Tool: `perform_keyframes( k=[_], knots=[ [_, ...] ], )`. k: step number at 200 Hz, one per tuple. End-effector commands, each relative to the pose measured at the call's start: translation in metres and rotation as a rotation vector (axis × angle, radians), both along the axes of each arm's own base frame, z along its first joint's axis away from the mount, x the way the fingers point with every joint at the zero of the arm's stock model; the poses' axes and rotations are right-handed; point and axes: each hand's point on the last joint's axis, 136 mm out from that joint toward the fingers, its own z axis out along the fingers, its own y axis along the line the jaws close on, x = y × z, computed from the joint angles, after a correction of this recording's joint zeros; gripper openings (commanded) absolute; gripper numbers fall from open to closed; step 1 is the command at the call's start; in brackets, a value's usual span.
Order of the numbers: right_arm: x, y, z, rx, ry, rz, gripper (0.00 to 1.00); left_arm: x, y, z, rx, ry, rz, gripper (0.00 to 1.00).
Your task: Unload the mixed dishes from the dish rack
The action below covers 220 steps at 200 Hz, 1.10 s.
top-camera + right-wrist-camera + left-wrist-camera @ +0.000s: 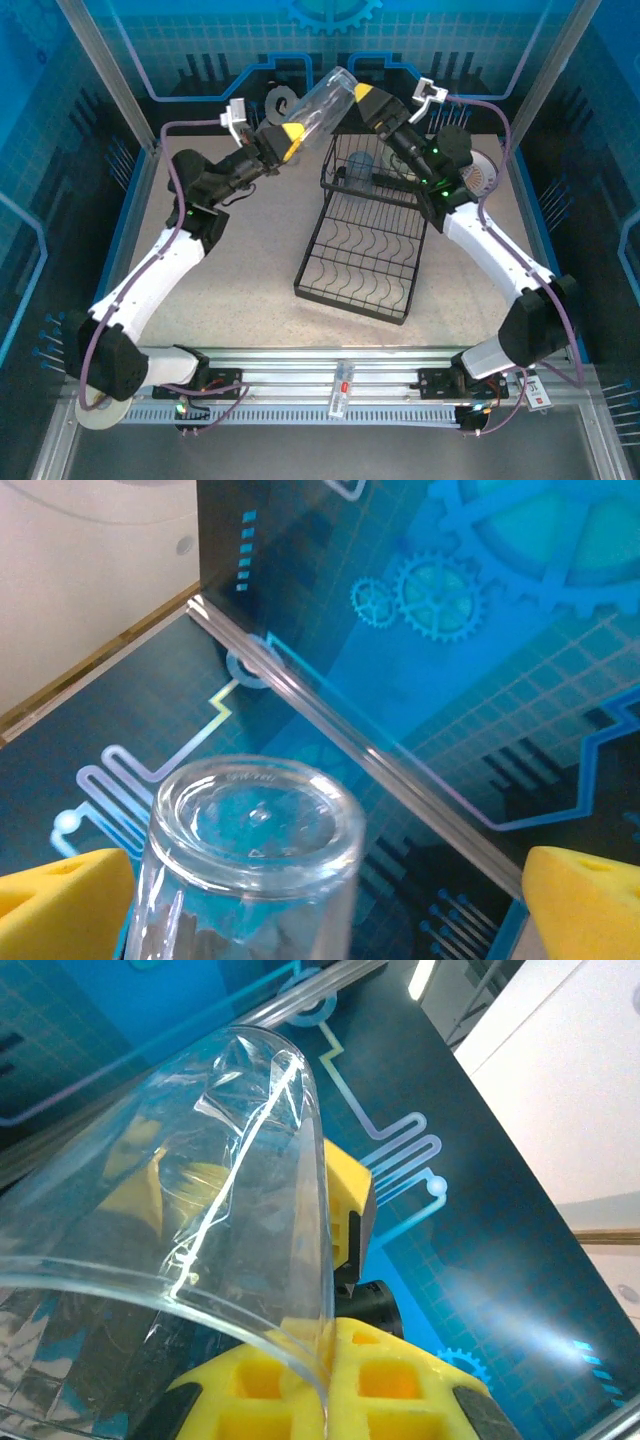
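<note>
Left gripper (291,136) is clamped on the clear tumbler (325,103) near its open end, held up in the air over the far end of the dish rack (365,250) — right gripper (364,97) is spread wide at the tumbler's base.

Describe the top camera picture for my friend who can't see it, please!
A clear tumbler hangs tilted in the air between two robot arms. The left pincer is shut on one end of it, and the right pincer stands open at the other end. Below them, a black wire dish rack sits on a speckled table.
</note>
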Motion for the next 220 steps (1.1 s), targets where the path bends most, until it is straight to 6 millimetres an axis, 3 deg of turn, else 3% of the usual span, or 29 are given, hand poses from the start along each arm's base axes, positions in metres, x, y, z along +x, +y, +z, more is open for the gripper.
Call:
perform_keyframes(
  k=[1,45,107,132,166,220],
  knots=[
    [-0.001,-0.020,0.001,-0.062,-0.002,-0.092,1.00,-0.016,0.016,0.012,0.096,-0.072,0.071,0.00],
    [-0.012,-0.031,0.001,-0.201,0.025,-0.173,1.00,-0.023,0.048,0.004,0.322,-0.030,0.238,0.00],
    [-0.024,-0.051,-0.015,-0.434,0.128,-0.312,1.00,-0.015,0.088,-0.041,0.638,0.200,0.407,0.00],
    [-0.030,-0.058,-0.015,-0.534,0.151,-0.381,1.00,0.001,0.100,-0.073,0.781,0.343,0.438,0.00],
    [-0.034,-0.072,-0.032,-0.665,0.308,-0.434,1.00,0.025,0.121,-0.122,1.033,0.541,0.456,0.00],
    [-0.046,-0.091,-0.036,-0.802,0.352,-0.498,1.00,0.076,0.119,-0.185,1.240,0.670,0.339,0.00]
  ],
)
